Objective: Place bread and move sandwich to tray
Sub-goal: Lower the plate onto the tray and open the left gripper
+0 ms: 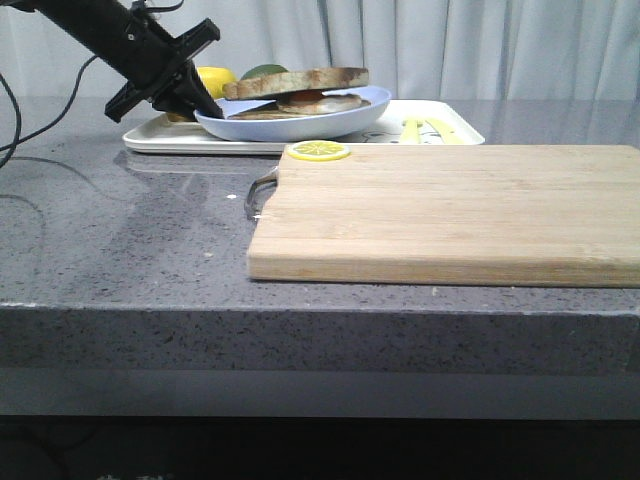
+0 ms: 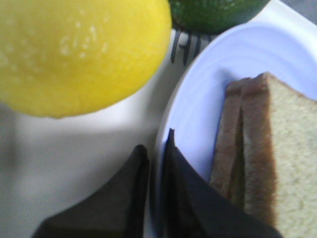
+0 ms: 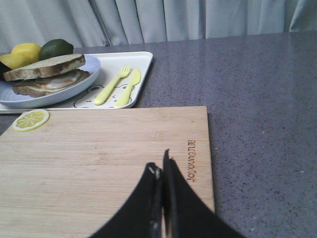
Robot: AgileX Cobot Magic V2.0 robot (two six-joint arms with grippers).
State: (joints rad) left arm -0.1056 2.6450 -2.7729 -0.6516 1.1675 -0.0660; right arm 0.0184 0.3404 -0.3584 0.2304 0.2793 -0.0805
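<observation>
The sandwich [image 1: 300,90] lies on a round pale-blue plate [image 1: 300,127], with the plain bread [image 1: 310,78] as its top slice over the fried egg. The plate is over the left part of the white tray [image 1: 160,140]; I cannot tell whether it rests on it. My left gripper [image 1: 205,108] is slightly open at the plate's left rim. In the left wrist view its fingers [image 2: 183,188] are at the rim of the plate [image 2: 213,89], beside the sandwich [image 2: 277,163]. My right gripper [image 3: 161,168] is shut and empty above the cutting board [image 3: 99,158]. It does not show in the front view.
A lemon [image 1: 215,78] and a lime [image 1: 262,71] sit on the tray behind the plate. A yellow fork [image 3: 111,84] and knife [image 3: 129,87] lie on the tray's right part. A lemon slice [image 1: 320,151] sits on the corner of the wooden cutting board [image 1: 450,210].
</observation>
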